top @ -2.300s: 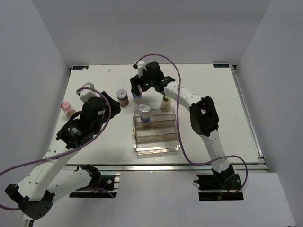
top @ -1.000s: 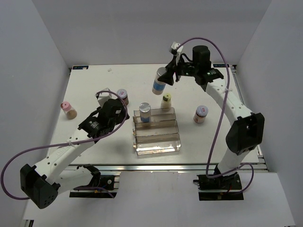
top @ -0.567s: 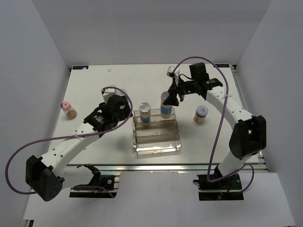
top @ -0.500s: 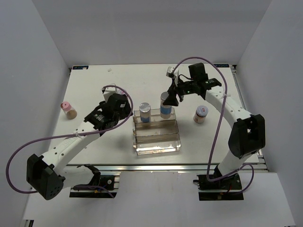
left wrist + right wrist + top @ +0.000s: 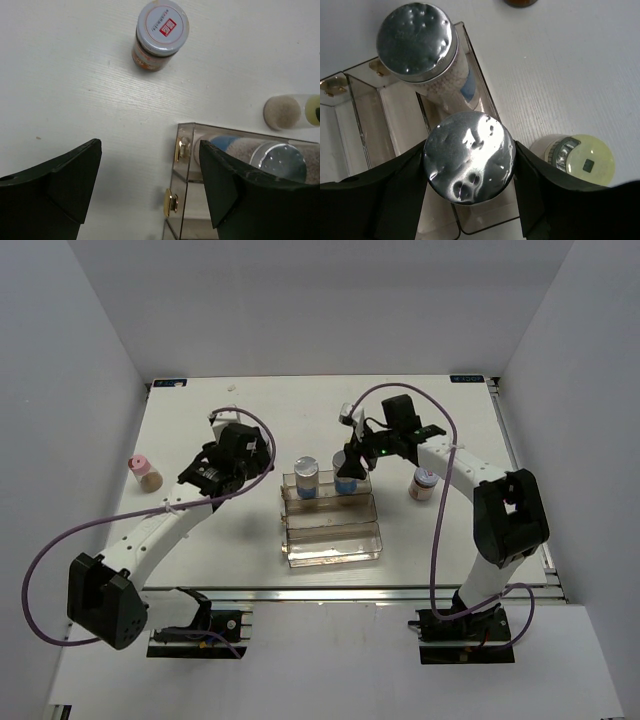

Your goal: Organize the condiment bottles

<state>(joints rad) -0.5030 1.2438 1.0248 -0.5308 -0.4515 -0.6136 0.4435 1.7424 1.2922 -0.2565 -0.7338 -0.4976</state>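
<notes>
My right gripper [image 5: 468, 157] is shut on a silver-lidded bottle [image 5: 468, 156], held upright in the back tier of the clear rack [image 5: 330, 540]; in the top view this gripper [image 5: 350, 468] is at the rack's back right. A second silver-lidded, blue-labelled bottle [image 5: 307, 477] stands beside it in that tier. A yellow-green-capped bottle [image 5: 582, 160] stands just behind the rack. My left gripper [image 5: 150, 190] is open and empty over bare table by the rack's left back corner. The brown jar [image 5: 160, 35] stands ahead of it. A pink-capped bottle [image 5: 146, 472] is at the far left and a white-red-lidded one [image 5: 424, 482] right of the rack.
The rack's two lower tiers hold nothing. The left arm [image 5: 170, 515] reaches diagonally across the left half of the table. White walls close in the table on three sides.
My right gripper brought the silver-lidded bottle from the table's back, lifted it, and lowered it into the rack's back tier beside the first. My left gripper swung towards the brown jar.
</notes>
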